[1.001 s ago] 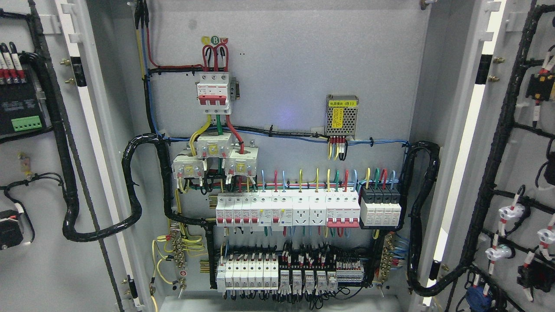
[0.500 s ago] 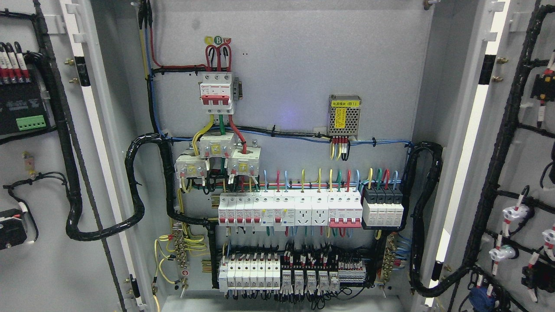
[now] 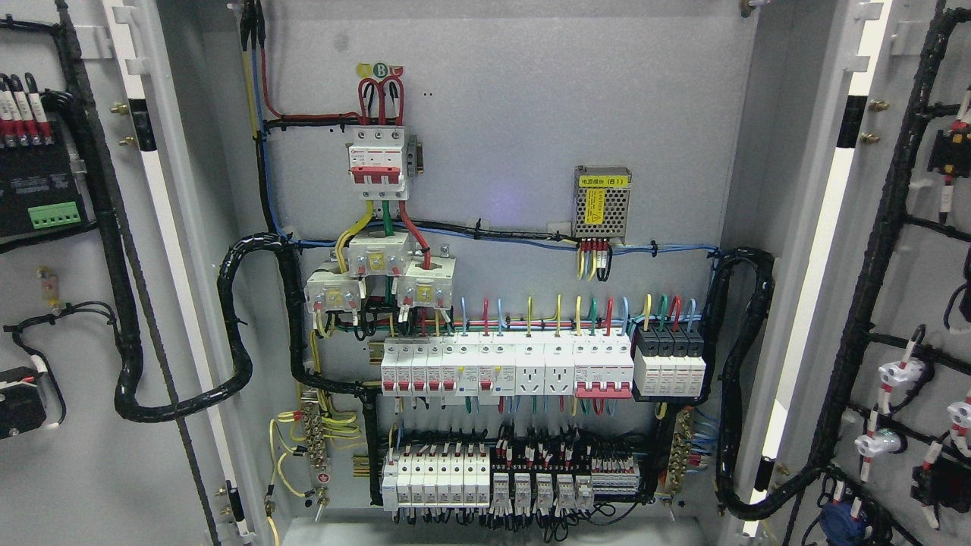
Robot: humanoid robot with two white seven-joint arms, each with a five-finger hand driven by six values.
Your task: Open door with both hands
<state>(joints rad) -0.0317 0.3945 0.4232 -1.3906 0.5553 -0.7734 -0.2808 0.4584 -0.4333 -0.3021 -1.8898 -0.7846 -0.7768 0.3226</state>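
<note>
An electrical cabinet fills the head view with both doors swung wide. The left door (image 3: 83, 455) shows its inner face at the picture's left, with black cable bundles and a green terminal block (image 3: 54, 214). The right door (image 3: 922, 288) shows its inner face at the right, with black wiring and white connectors. Between them the grey back panel (image 3: 516, 114) carries a red-handled main breaker (image 3: 377, 163), rows of white breakers (image 3: 504, 368) and a small metal power supply (image 3: 602, 202). Neither hand nor arm shows anywhere.
Thick black cable looms (image 3: 235, 326) loop from each door into the cabinet at both sides. White door-frame strips (image 3: 171, 250) run down beside the hinges. A lower row of breakers and relays (image 3: 485, 478) sits near the cabinet floor.
The view shifted slightly between the earliest frame and half a second ago, everything sliding a little to the right. Since then nothing in view has moved.
</note>
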